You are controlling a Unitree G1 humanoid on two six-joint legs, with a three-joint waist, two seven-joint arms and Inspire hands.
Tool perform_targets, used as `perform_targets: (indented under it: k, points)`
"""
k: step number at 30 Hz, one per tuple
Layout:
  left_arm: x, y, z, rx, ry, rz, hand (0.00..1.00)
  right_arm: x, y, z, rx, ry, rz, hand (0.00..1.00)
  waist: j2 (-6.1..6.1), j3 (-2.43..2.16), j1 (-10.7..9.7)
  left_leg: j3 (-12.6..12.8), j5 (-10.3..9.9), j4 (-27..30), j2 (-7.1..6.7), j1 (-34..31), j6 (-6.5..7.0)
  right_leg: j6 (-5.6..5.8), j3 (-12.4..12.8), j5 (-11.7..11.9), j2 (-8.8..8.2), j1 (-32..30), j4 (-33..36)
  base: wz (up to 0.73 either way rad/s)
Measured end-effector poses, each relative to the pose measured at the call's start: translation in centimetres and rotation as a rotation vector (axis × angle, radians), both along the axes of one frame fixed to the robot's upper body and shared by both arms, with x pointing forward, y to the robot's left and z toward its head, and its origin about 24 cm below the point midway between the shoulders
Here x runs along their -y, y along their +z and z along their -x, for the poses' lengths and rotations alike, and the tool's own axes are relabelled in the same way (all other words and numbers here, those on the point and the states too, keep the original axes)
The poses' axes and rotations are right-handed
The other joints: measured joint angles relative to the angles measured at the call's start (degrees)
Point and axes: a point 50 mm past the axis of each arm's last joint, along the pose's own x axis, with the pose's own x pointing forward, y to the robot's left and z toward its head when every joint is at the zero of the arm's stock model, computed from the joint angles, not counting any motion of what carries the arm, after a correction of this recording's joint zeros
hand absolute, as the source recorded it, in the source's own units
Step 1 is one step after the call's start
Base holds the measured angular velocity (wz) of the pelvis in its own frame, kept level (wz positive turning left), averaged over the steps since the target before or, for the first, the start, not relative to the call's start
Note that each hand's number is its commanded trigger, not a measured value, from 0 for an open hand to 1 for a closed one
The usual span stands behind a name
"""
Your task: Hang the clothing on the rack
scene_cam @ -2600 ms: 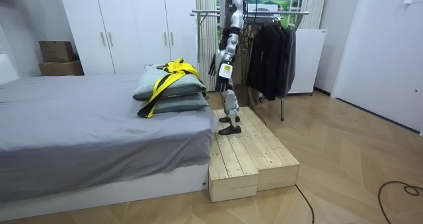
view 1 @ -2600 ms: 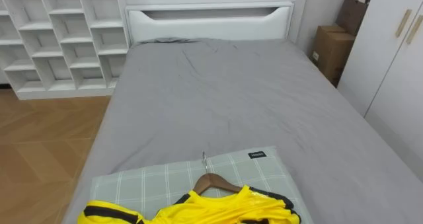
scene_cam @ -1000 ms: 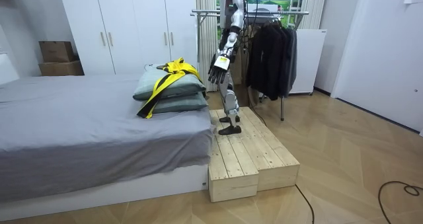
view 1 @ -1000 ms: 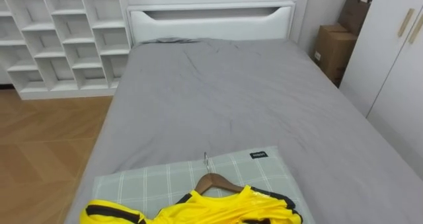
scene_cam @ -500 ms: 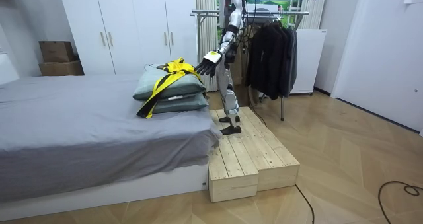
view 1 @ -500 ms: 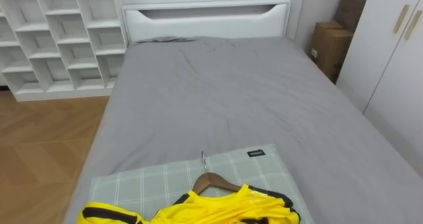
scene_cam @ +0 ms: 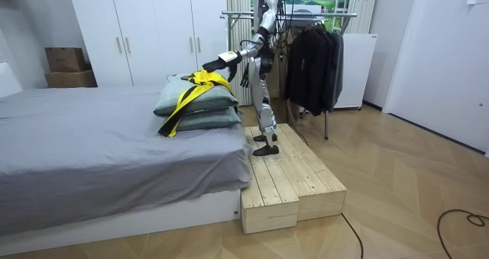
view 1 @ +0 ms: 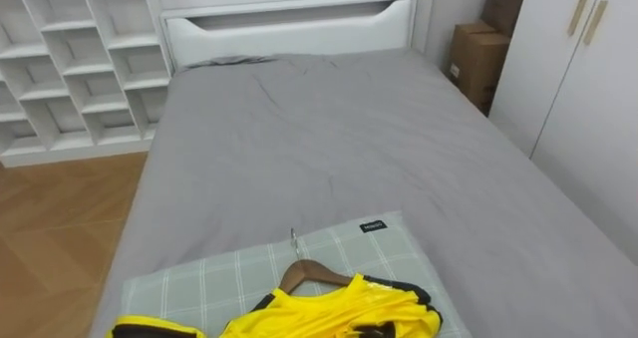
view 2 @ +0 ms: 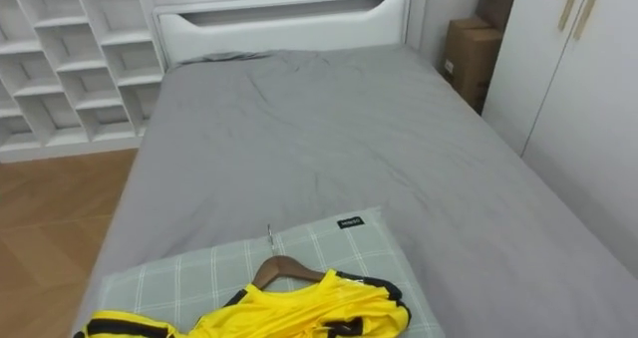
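Shirt (view 1: 339, 313): yellow with black trim, lying crumpled on the top pillow (view 1: 219, 278) at the near end of the bed (view 1: 319, 149). Neither robot hand holds it.

Hanger (view 1: 311, 272): wooden, inside the shirt's neck. Its shoulders and metal hook stick out onto the checked pillowcase, with the hook pointing toward the headboard (view 1: 289, 24).

Left robot hand (scene_cam: 220, 61): in the room view I see its arm stretched out level over the pillows. The hand is just above the shirt, fingers apart and straight as far as I can read them, holding nothing.

Right robot hand (scene_cam: 246, 80): low beside the body. It is open.

Robot: stands on a wooden platform (scene_cam: 286, 179) at the foot of the bed, facing the bed.

Rack (scene_cam: 306, 16): behind the robot, with dark clothes (scene_cam: 313, 68) hanging on it.

Bed: grey sheet, lightly creased, white headboard at the far end.

Shelf (view 1: 70, 59): white cubbies, to the left of the bed.

Boxes (view 1: 477, 59): cardboard, in the far right corner.

Wardrobe (view 1: 578, 89): white doors along the bed's right side.

Floor (view 1: 50, 228): wood, to the left of the bed.
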Motion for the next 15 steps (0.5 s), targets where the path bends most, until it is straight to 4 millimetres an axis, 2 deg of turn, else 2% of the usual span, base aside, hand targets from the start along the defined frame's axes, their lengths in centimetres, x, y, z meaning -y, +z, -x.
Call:
perform_targets:
  k: [8,15]
  points:
    - [0.7,0.5,-1.9,0.036,-0.06,0.019,0.0,0.4,0.1,0.1,0.006,-0.011,0.011,0.0,0.01,0.04,-0.3,0.2,0.0,0.0,0.01,0.1,0.0,0.0,0.3,0.0,-0.01,0.0,0.0,0.0]
    - [1.3,0.8,-3.0,0.063,-0.106,0.036,0.0,0.4,0.1,-0.1,0.013,-0.009,0.014,0.0,0.05,0.03,-1.5,0.6,0.0,-0.2,0.06,0.3,0.0,0.0,0.4,0.0,0.0,0.0,0.0,-0.01]
